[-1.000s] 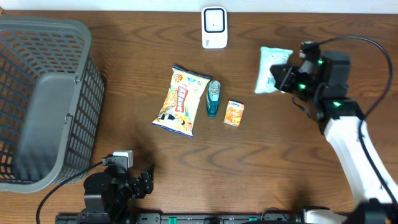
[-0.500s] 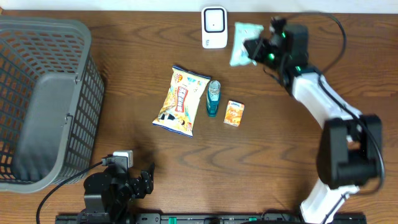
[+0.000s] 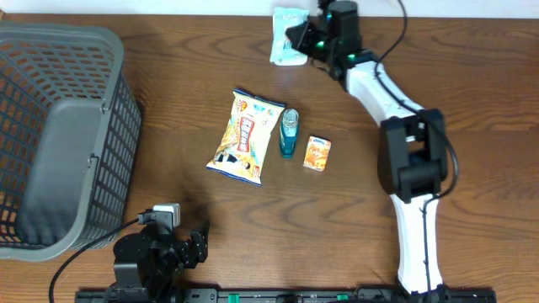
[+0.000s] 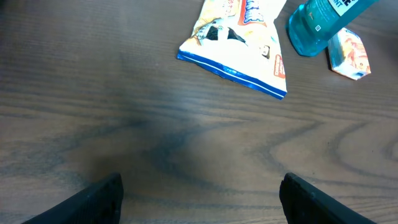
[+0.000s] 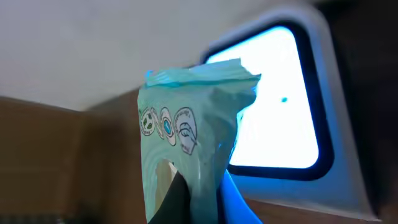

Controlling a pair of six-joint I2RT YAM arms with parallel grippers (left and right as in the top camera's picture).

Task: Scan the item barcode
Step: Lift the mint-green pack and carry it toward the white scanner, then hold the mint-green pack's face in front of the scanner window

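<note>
Pale teal, the packet (image 3: 285, 23) hung at the counter's (image 3: 168, 126) far edge in your overhead view, pinched in the tightly closed right jaws. Your left wrist view showed the left jaws wide apart and empty, facing the snack bag (image 4: 239, 37), blue bottle (image 4: 320, 25) and orange box (image 4: 349, 55). Only your right wrist view showed the scanner's lit window (image 5: 280, 106) behind the packet.

On the wooden table (image 3: 337, 244) in front of me, a grey mesh basket (image 3: 114, 151) stands at the far left. Mid-table lies a yellow snack bag (image 3: 246, 136). A blue bottle (image 3: 289, 132) stands upright just beside it (touching, it seems), and a small orange box (image 3: 317, 153) sits near that.
</note>
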